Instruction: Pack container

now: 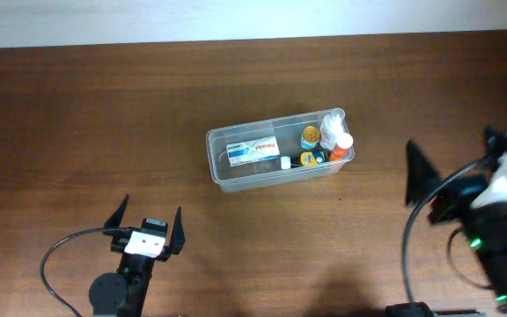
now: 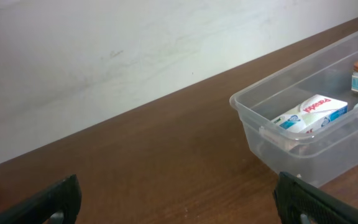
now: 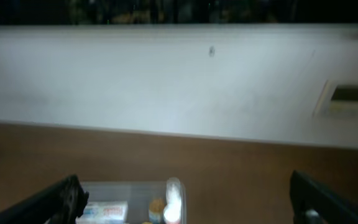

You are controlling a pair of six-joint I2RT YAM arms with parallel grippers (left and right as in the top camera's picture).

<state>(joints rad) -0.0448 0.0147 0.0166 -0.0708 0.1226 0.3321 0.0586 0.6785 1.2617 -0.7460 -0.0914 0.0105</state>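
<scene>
From overhead, the container (image 1: pixel 262 182) is sitting near the middle of the desk (image 1: pixel 95 106). It is holding a box (image 1: pixel 253 150) lying flat toward its left end and several small bottles (image 1: pixel 331 132) crowding its right end. The left hand (image 1: pixel 150 210) is hanging near the front edge, well apart from the container, spread wide and gripping nothing. The right hand (image 1: pixel 449 141) is standing off to the right, likewise spread and empty. In the left wrist view, the fingers (image 2: pixel 48 202) are framing bare desk, and the container's near corner is lying ahead to the right with the box showing through its clear wall. The right wrist view is coming through blurred, but the container is showing low between the wide-set fingers (image 3: pixel 55 202). The container is looking light and thin-walled, probably flexing under a squeeze and slick along its sides. The stiffer rim at a short end is looking like the safest hold, with the container kept level so the bottles are not tipping.
</scene>
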